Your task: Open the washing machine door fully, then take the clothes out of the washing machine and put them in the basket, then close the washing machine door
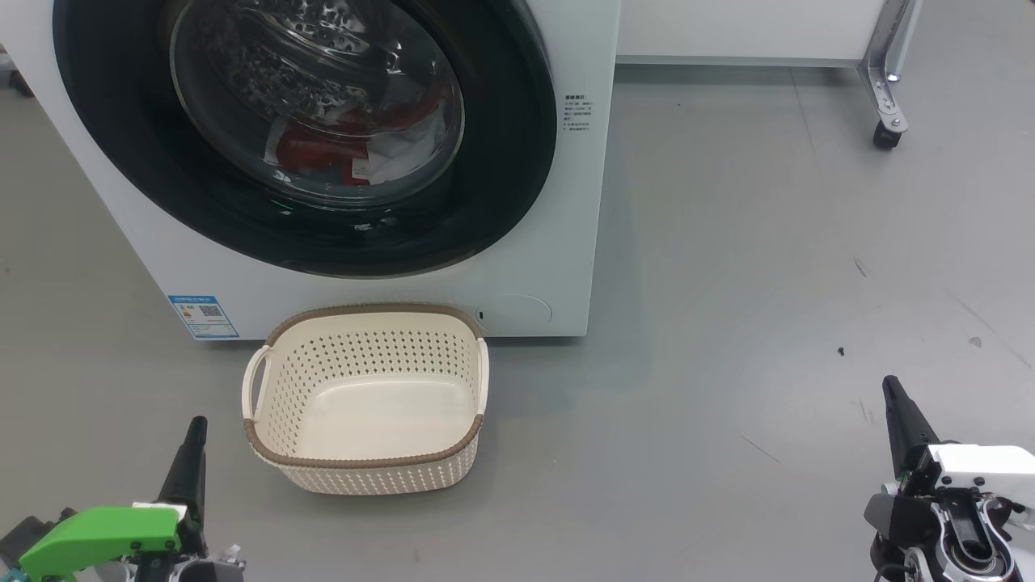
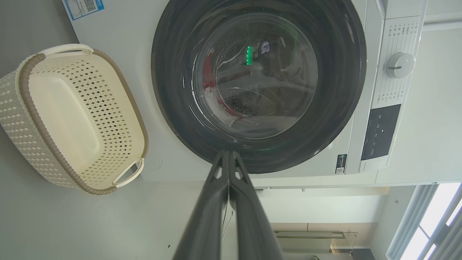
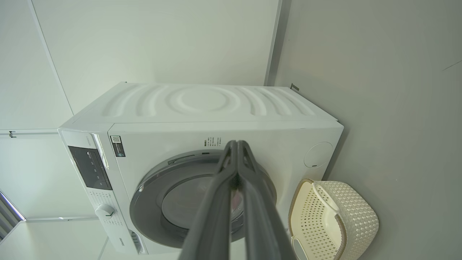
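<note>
The white washing machine stands ahead with its round black-ringed door closed against its front. Red and white clothes show through the door glass inside the drum. A cream perforated basket with a brown rim sits empty on the floor right before the machine. My left gripper is shut at the lower left, just left of the basket. My right gripper is shut at the lower right, well away from the machine. In the left wrist view my left gripper points at the door, next to the basket.
Grey floor spreads to the right of the machine. A metal leg with a caster wheel stands at the far right near a white wall. The machine's control panel and dial show in the left wrist view.
</note>
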Controlling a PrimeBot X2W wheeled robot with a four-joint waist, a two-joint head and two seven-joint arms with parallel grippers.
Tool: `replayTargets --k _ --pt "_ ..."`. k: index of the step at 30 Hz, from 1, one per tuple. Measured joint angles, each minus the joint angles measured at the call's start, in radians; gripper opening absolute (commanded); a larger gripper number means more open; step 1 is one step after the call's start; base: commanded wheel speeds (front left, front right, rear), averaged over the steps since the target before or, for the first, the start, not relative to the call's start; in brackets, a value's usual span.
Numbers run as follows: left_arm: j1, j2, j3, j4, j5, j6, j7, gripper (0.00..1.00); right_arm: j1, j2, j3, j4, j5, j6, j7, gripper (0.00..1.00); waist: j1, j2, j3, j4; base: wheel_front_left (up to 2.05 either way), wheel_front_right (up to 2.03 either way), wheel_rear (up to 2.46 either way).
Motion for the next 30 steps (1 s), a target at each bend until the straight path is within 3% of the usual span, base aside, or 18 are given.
replayTargets --k 14,15,16,17,18,30 --pt "0.001 -0.001 0.0 0.002 0.0 0.001 0.0 0.0 0.001 0.001 0.0 0.002 0.0 -0.001 0.0 0.0 0.0 0.0 0.0 0.0 0.0 0.0 0.0" --pt "0.005 -0.003 0.0 0.011 0.002 0.001 0.0 1.0 0.005 0.003 0.0 0.009 0.0 -0.001 0.0 1.0 0.0 0.0 0.0 0.0 0.0 0.0 0.0" --pt "0.013 -0.008 -0.001 0.021 0.002 0.001 0.0 1.0 0.014 0.008 0.0 0.02 0.0 -0.001 0.0 1.0 0.0 0.0 0.0 0.0 0.0 0.0 0.0" --pt "0.022 -0.014 -0.002 0.032 0.002 0.001 0.0 0.0 0.026 0.014 0.001 0.032 -0.001 -0.001 0.0 0.0 0.0 0.0 0.0 0.0 0.0 0.0 0.0" --pt "0.032 -0.018 -0.003 0.044 0.002 0.001 0.0 1.0 0.037 0.02 0.001 0.044 -0.001 -0.001 0.0 1.0 0.0 0.0 0.0 0.0 0.0 0.0 0.0" --pt "0.054 -0.025 -0.022 0.051 0.015 0.001 -0.036 1.0 0.061 0.03 0.003 0.042 -0.029 -0.001 -0.032 1.0 0.0 0.0 0.003 -0.002 0.0 0.0 0.0"
